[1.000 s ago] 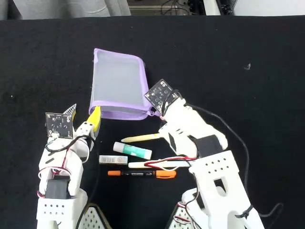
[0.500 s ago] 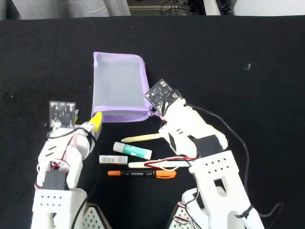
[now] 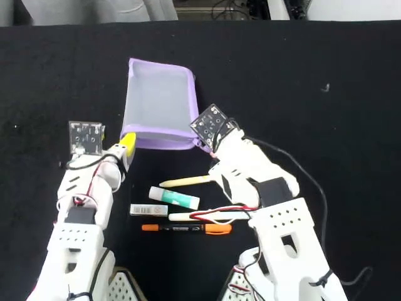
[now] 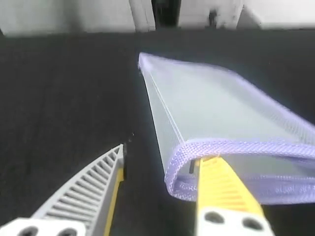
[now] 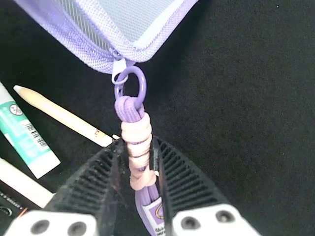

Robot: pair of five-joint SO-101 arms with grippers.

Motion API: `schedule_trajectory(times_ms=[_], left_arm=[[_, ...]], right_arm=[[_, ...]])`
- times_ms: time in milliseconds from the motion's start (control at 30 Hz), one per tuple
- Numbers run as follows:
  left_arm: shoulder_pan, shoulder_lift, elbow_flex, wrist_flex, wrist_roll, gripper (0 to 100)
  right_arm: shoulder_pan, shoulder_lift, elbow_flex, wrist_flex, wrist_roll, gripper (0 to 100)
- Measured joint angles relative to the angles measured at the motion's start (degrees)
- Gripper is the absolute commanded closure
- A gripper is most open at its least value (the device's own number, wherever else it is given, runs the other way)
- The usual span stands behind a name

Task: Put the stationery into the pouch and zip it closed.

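Well, the pouch [image 3: 160, 103] lies on the table [image 3: 313, 94], toward 11 o'clock from its middle, with its raised mouth facing 6 o'clock. At the pouch's 7 o'clock corner the left gripper [image 3: 119, 145] stands wide. Its yellow finger [image 4: 221, 187] is tucked under the mouth's purple rim, and the grey one sits outside, above the cloth. The right gripper [image 5: 136, 147] is clamped on the zip cord [image 5: 134, 132] at the 5 o'clock corner (the cord runs straight to the slider ring). At the pouch's 6 o'clock lie the pencil [image 3: 186, 182], glue stick [image 3: 174, 198], a small labelled block [image 3: 148, 209], white pen [image 3: 200, 216] and orange marker [image 3: 186, 228] — all outside the pouch.
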Motion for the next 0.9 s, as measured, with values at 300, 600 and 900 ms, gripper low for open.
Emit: schedule_trajectory(times_ms=[300,600,900], left_arm=[[1.2,0.4,3.6,-10.4,-1.3,77],[4.7,12.3,-2.5,-10.4,-4.4,78],[4.4,41.3,-20.0,-11.3,-4.6,96]], right_arm=[[0.7,-8.4,0.0,5.1,0.0,98.8],[0.7,-15.3,0.0,8.1,0.0,98.8],[0.7,-15.3,0.0,8.1,0.0,94.0]])
